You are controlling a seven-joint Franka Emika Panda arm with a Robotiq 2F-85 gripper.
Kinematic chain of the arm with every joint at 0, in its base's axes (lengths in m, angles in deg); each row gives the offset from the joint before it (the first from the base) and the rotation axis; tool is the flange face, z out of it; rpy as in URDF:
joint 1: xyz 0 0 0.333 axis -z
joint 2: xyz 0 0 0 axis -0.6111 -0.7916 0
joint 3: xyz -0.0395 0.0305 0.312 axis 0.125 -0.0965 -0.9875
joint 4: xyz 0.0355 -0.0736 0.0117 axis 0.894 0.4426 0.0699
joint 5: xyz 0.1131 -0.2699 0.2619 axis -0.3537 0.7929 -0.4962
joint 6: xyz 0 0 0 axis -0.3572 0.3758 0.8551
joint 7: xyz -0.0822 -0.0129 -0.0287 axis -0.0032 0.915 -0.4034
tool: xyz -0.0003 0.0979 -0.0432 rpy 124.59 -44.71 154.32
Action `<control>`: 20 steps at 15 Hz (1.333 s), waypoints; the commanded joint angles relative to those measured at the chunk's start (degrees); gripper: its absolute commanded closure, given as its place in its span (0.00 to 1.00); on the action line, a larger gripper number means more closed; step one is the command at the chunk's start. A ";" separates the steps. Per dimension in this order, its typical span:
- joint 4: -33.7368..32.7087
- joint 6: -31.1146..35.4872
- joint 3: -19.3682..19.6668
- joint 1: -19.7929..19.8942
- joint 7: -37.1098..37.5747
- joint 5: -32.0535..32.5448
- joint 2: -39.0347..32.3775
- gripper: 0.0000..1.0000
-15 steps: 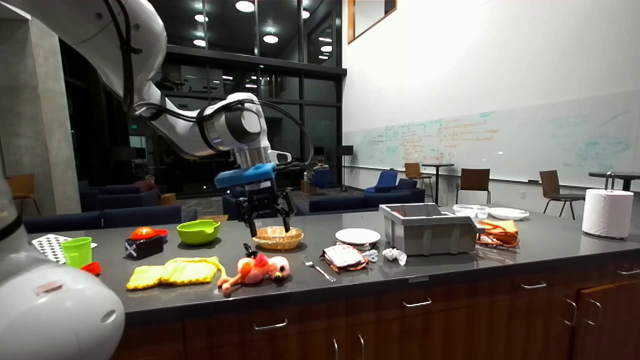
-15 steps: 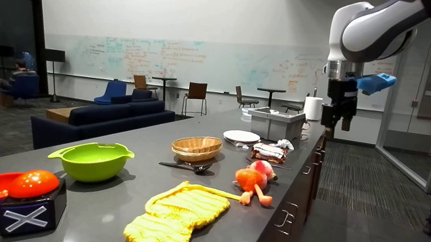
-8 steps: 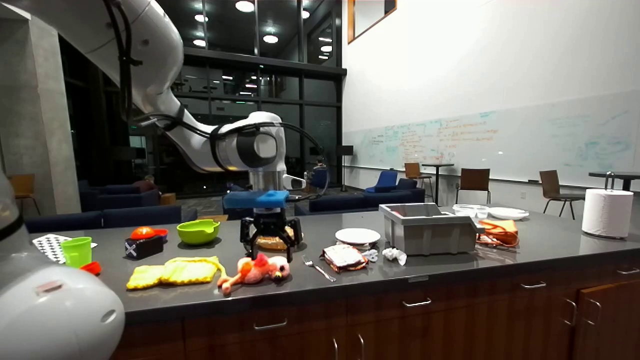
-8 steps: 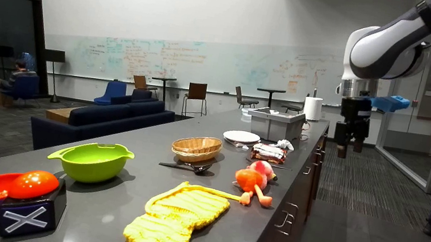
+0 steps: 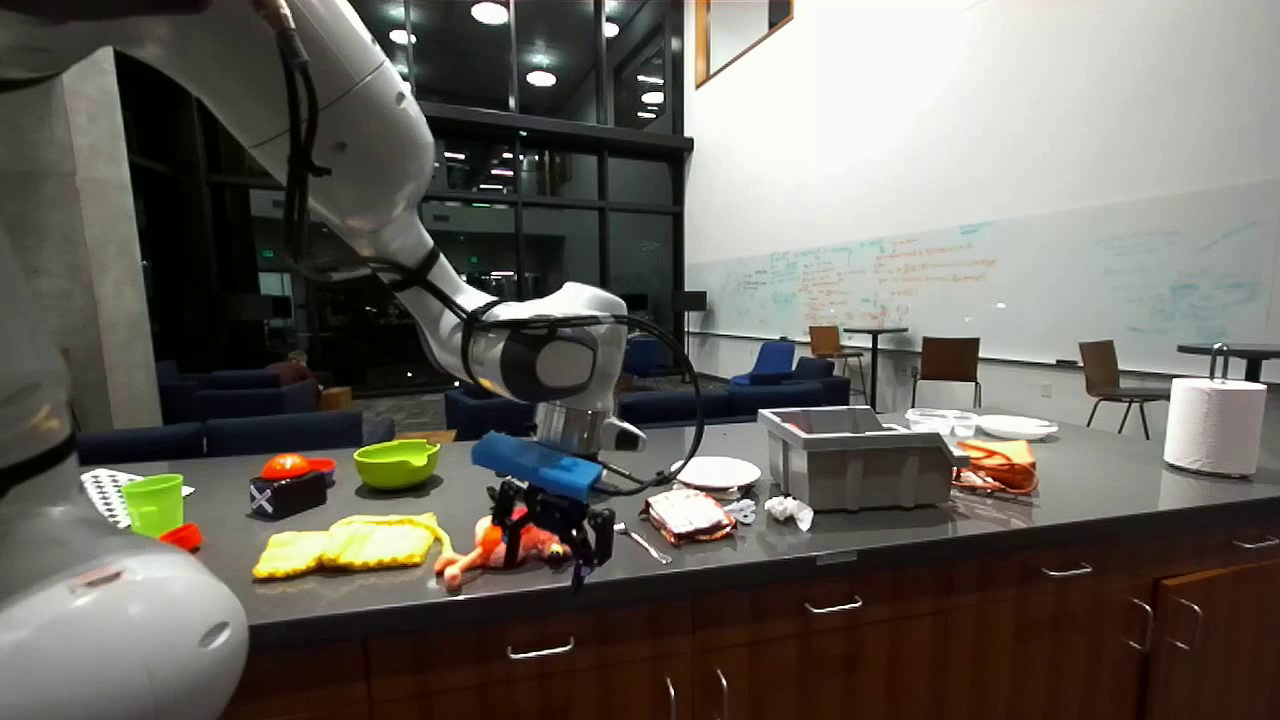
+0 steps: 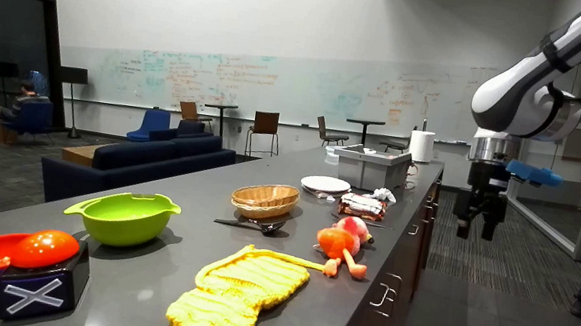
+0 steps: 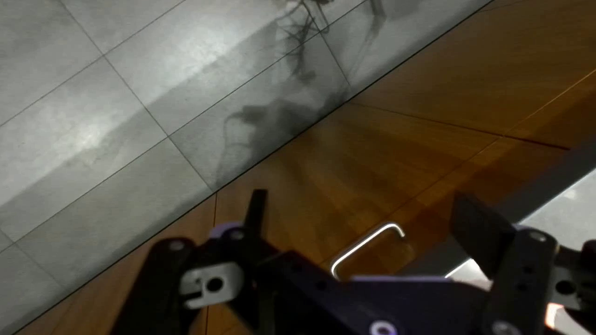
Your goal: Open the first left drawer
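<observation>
Wrist view: A gripper (image 7: 359, 207) frames a slim silver handle (image 7: 362, 244) beyond its fingertips (image 7: 257, 211), the bar slanting across the gap, an alignment neither exterior camera reveals
Jaws: Spread wide with nothing pinched, presumably so they can pass either side of the bar; its slant suggests a turn may be needed before closing
First left drawer (image 5: 530, 635): Apparently shut, its shallow dark-brown front tucked below the counter (image 5: 1090, 490), with the fingertips higher than its handle in an exterior view
Arm (image 5: 370, 130): Stretched past the counter's edge, likely so the gripper hangs in front of the cabinet (image 5: 900, 660), where an outward pull would begin
Plush flamingo (image 5: 488, 547): Partly hidden by the gripper in an exterior view, as though the two might touch
Floor (image 6: 476, 315): Visible beyond the fingertips in an exterior view, placing the gripper off the counter and apart from the flamingo
Wicker basket (image 6: 264, 199): Plain in an exterior view beside a black utensil (image 6: 269, 228), neither visible in the wrist view
</observation>
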 commanded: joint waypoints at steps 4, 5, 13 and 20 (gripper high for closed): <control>-2.75 -2.76 1.10 2.45 -5.30 -11.08 -8.69 0.00; -3.34 -4.08 1.05 2.94 -5.63 -12.74 -10.08 0.00; -9.00 -16.52 -0.42 7.45 -6.19 -23.70 -20.12 0.00; -9.17 -18.25 -1.63 8.61 -5.62 -24.97 -21.65 0.00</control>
